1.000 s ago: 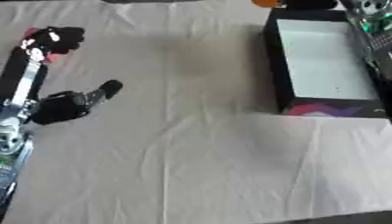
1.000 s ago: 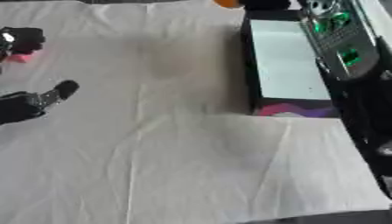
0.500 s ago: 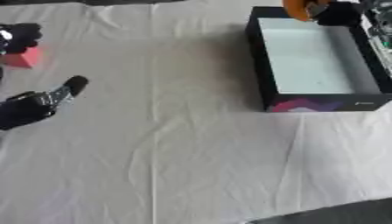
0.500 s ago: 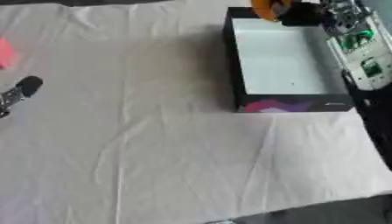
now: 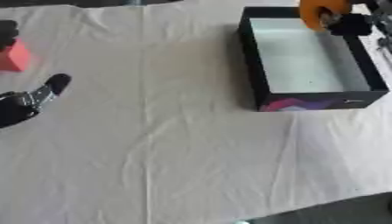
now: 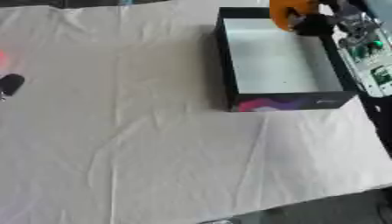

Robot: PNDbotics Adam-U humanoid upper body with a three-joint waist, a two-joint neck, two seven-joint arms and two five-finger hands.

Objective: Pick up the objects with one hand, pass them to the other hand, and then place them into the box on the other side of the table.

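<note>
My right hand (image 5: pixel 349 24) comes in from the top right and is shut on an orange object (image 5: pixel 316 11), which hangs over the far end of the black box (image 5: pixel 254 70). The box has a pale inside and a purple and pink pattern on its near wall, and nothing shows inside it. A red block (image 5: pixel 14 57) lies on the white cloth at the far left edge. My left hand (image 5: pixel 27 101) rests just below the block near the left edge, open and holding nothing, one dark finger (image 5: pixel 57 81) pointing up and to the right.
A white wrinkled cloth (image 5: pixel 153 144) covers the table. My right arm with its green electronics (image 6: pixel 369 49) runs along the box's right side. A dark shape (image 5: pixel 6 29) sits above the red block. The table's near edge (image 5: pixel 329 210) shows at the bottom right.
The camera has swung, shifting the whole picture. My right hand has carried the orange object rightward from beside the box's far left corner to over its far end.
</note>
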